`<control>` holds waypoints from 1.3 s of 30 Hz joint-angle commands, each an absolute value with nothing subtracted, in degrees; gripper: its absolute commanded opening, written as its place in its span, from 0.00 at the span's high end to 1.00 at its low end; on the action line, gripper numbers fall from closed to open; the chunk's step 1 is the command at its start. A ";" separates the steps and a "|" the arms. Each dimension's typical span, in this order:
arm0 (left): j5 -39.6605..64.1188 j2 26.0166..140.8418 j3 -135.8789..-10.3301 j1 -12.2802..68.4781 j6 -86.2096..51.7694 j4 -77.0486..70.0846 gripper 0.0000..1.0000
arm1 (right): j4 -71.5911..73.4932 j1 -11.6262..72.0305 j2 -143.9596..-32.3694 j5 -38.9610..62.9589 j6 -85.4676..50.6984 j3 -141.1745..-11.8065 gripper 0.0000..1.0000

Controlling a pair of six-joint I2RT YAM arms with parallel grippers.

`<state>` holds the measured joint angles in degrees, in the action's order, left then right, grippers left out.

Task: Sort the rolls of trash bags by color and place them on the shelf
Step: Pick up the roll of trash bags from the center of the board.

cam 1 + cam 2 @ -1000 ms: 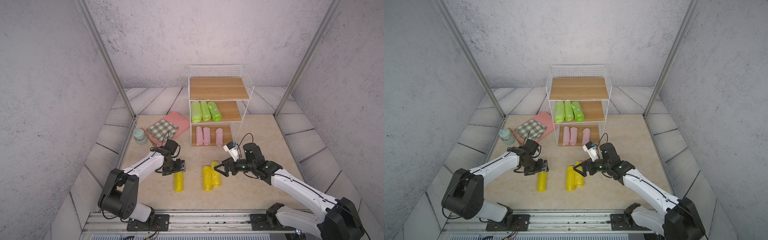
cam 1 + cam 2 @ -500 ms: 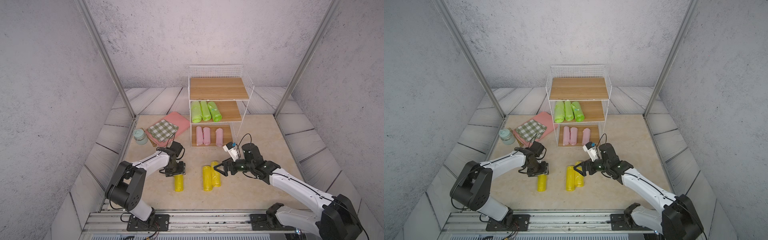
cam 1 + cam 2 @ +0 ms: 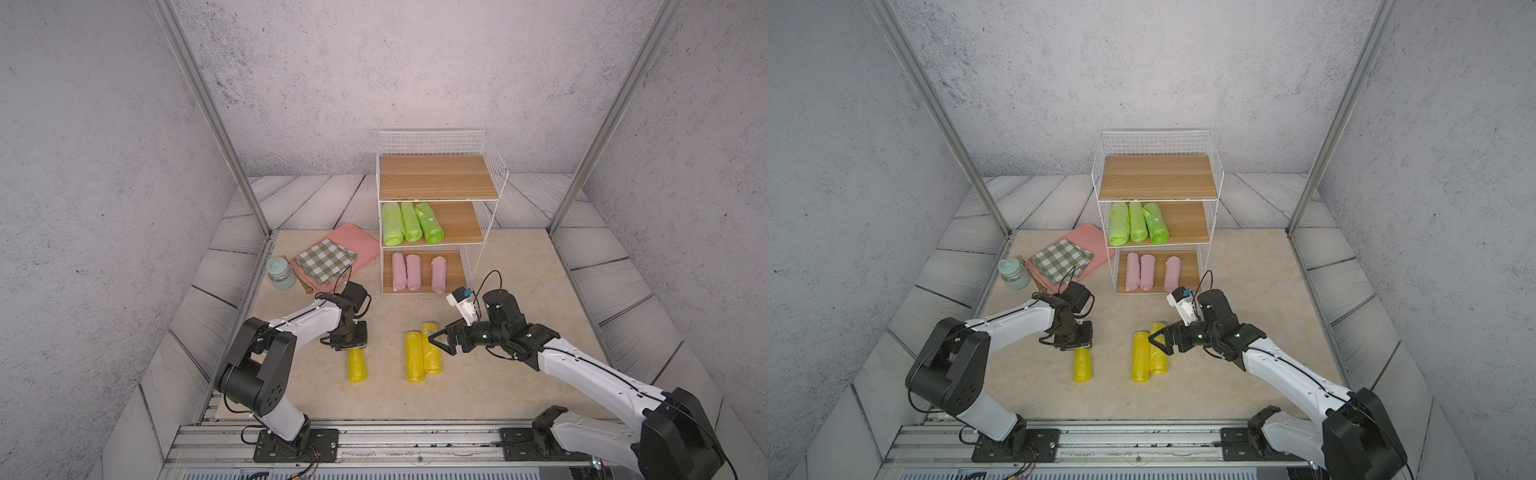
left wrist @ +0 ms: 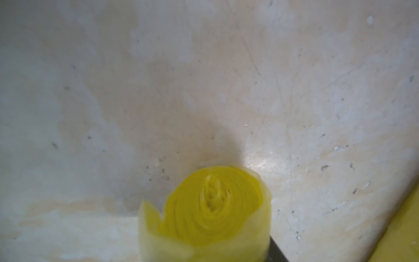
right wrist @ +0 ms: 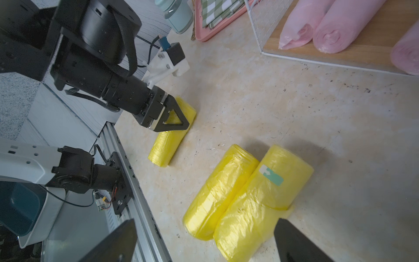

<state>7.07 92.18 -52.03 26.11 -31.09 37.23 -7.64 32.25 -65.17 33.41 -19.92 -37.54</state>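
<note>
Three yellow rolls lie on the table. A single one (image 3: 356, 365) (image 3: 1082, 365) (image 5: 169, 140) lies on the left, and my left gripper (image 3: 348, 338) (image 3: 1074, 338) (image 5: 174, 118) is shut on its far end. The left wrist view shows that roll's spiral end (image 4: 213, 204) close up, with a dark finger (image 4: 275, 249) beside it. My right gripper (image 3: 440, 340) (image 3: 1160, 340) (image 5: 205, 226) stands open just over the far ends of a touching pair (image 3: 415, 357) (image 3: 1142, 357) (image 5: 244, 199). The shelf (image 3: 436, 174) (image 3: 1158, 176) holds three green rolls (image 3: 409, 222) on its middle board and three pink rolls (image 3: 413, 272) on its bottom board.
A pink tray (image 3: 353, 237) with a green-white checkered cloth (image 3: 324, 259) lies left of the shelf. A mint jar (image 3: 279, 274) stands by it. The arms' rail (image 3: 415, 432) runs along the front edge. Metal posts (image 3: 249, 195) stand at the back corners.
My left gripper has come down over the single yellow roll's far end and closed on it. The right gripper has edged toward the pair and stays open.
</note>
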 commanded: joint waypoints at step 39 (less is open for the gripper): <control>38.07 64.84 -66.94 24.43 -20.82 17.07 1.00 | 15.62 34.03 -70.18 47.14 -32.54 -46.21 0.06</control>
